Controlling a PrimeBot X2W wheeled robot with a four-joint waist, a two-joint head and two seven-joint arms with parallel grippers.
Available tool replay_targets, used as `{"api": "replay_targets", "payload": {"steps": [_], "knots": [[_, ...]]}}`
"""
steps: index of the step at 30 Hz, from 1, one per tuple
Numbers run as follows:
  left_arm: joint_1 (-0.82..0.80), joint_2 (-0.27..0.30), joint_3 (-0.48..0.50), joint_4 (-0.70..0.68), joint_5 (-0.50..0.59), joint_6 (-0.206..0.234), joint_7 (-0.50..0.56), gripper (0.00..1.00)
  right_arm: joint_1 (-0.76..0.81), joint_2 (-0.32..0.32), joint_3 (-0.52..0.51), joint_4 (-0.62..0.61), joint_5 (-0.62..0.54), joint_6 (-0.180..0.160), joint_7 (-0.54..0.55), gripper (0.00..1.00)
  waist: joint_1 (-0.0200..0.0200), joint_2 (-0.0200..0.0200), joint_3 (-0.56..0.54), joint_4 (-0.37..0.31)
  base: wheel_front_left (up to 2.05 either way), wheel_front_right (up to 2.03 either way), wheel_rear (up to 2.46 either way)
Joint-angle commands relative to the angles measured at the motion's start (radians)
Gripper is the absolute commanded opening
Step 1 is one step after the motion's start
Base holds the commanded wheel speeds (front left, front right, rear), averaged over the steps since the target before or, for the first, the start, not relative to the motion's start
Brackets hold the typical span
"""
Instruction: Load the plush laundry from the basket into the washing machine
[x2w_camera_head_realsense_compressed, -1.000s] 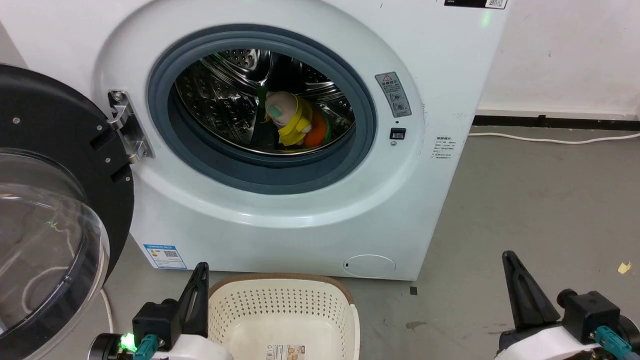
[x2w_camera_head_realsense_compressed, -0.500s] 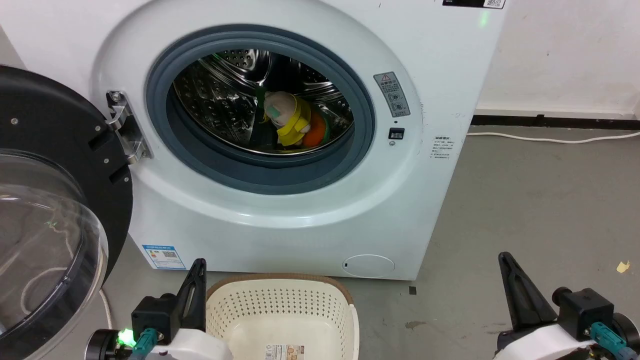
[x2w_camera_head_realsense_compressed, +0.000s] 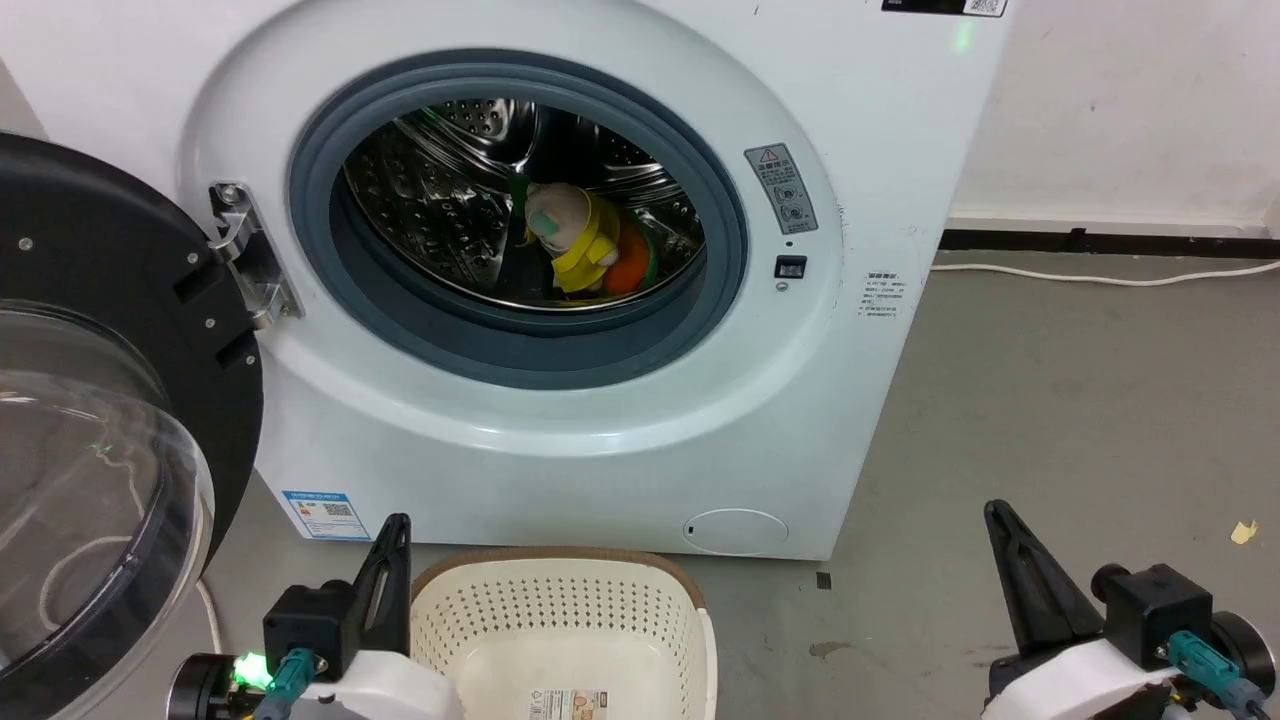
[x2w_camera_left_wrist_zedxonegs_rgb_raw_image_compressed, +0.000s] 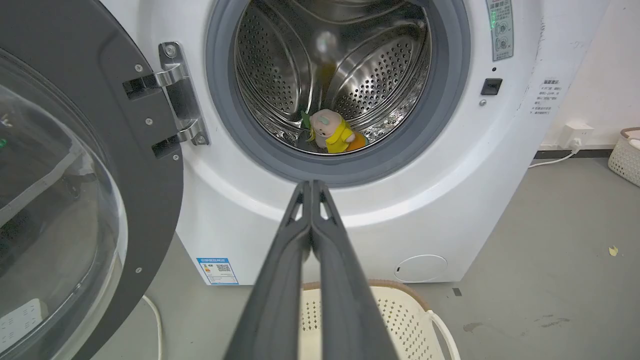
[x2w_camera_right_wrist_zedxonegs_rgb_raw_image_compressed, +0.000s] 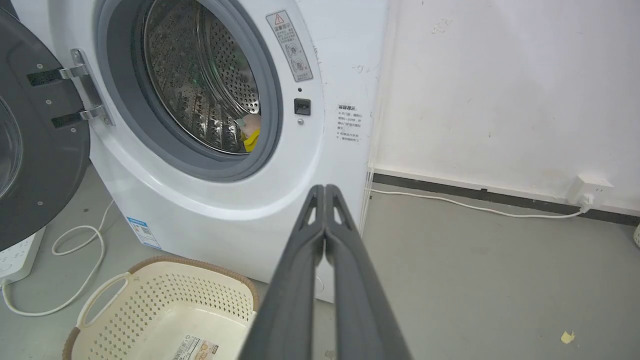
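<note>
Two claws, both pinched shut on nothing: left claw (x2w_camera_left_wrist_zedxonegs_rgb_raw_image_compressed: 311, 186) beside the nearer basket (x2w_camera_head_realsense_compressed: 560, 560), right claw (x2w_camera_right_wrist_zedxonegs_rgb_raw_image_compressed: 325, 189) over the floor (x2w_camera_head_realsense_compressed: 1050, 400). Beyond stands one washing machine (x2w_camera_head_realsense_compressed: 600, 430), its door (x2w_camera_head_realsense_compressed: 120, 300) swung open leftward. Two plush toys, yellow-and-cream (x2w_camera_head_realsense_compressed: 572, 235) touching orange burger (x2w_camera_head_realsense_compressed: 632, 268), lie in the drum (x2w_camera_head_realsense_compressed: 430, 200). Since a second ago the right claw has barely moved; the toys are unmoved. A white cable (x2w_camera_head_realsense_compressed: 1100, 277) runs along the far wall.
</note>
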Motion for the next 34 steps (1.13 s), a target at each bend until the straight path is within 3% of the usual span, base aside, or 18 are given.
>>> {"api": "replay_targets", "payload": {"steps": [1, 34], "knots": [[-0.014, -0.007, 0.01, -0.007, 0.011, -0.005, 0.006, 0.0, -0.012, 0.001, 0.001, 0.003, -0.01, -0.001, 0.006, 0.0, 0.0, 0.0, 0.0, 0.0, 0.0, 0.0, 0.0], [-0.024, -0.056, 0.076, -0.023, 0.084, -0.043, 0.069, 0.0, -0.031, 0.001, 0.003, 0.005, -0.049, -0.001, 0.07, 0.0, 0.0, 0.0, 0.0, -0.007, 0.0, 0.0, 0.0]]}}
